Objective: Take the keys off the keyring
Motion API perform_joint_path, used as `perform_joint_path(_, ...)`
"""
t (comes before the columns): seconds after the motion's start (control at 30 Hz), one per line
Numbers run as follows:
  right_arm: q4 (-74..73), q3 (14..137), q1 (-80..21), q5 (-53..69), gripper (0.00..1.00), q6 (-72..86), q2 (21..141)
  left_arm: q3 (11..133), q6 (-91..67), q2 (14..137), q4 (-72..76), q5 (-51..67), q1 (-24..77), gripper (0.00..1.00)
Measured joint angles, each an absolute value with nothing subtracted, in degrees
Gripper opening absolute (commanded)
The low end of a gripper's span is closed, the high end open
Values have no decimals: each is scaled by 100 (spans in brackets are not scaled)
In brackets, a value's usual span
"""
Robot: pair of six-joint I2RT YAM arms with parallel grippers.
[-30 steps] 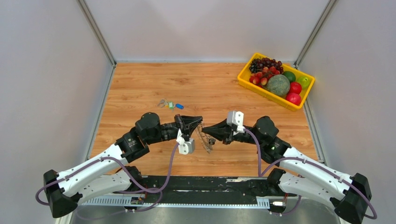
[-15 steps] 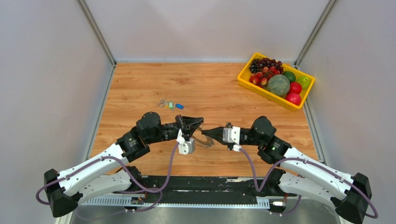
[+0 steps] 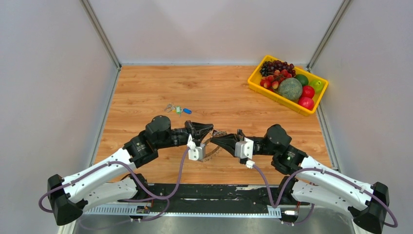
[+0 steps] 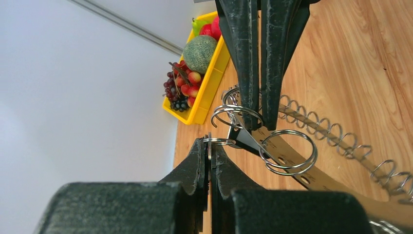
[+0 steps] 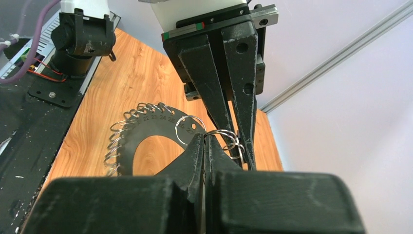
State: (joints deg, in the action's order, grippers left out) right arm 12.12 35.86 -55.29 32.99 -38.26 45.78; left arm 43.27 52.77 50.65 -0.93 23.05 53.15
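Pale walls fence a wooden counter (image 3: 234, 92), open across its middle, with a yellow fruit crate (image 3: 287, 90) in the far right corner. Both arms bend inward, elbows out, tips meeting over the middle of the counter. The left tool (image 4: 210, 146) and right tool (image 5: 204, 141) each pinch tight on a small wire loop of the keyring (image 5: 146, 129), a flat grey numbered disc rimmed with loops. Loose keys (image 3: 176, 108) lie beyond the left arm.

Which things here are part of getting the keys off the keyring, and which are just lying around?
Job in hand:
- keyring, its rim loops pinched by the left claw and the right claw
- loose keys, lying apart from it

Lying about:
- yellow fruit tray
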Motion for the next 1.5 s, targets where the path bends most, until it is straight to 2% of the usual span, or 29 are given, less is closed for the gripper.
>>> perform_joint_path(0.5, 1186, 3564, -5537, 3022, 0, -3898, 4412, 4388, 5282, 5035, -196, 2414, 5317, 0)
perform_joint_path(1.23, 1140, 3004, -5537, 2893, 0, -3358, 3527, 4386, 5131, 4871, 327, 1546, 5315, 0)
perform_joint_path(1.5, 1133, 3004, -5537, 2097, 0, -2696, 3651, 4827, 4093, 5896, 526, 532, 4797, 0)
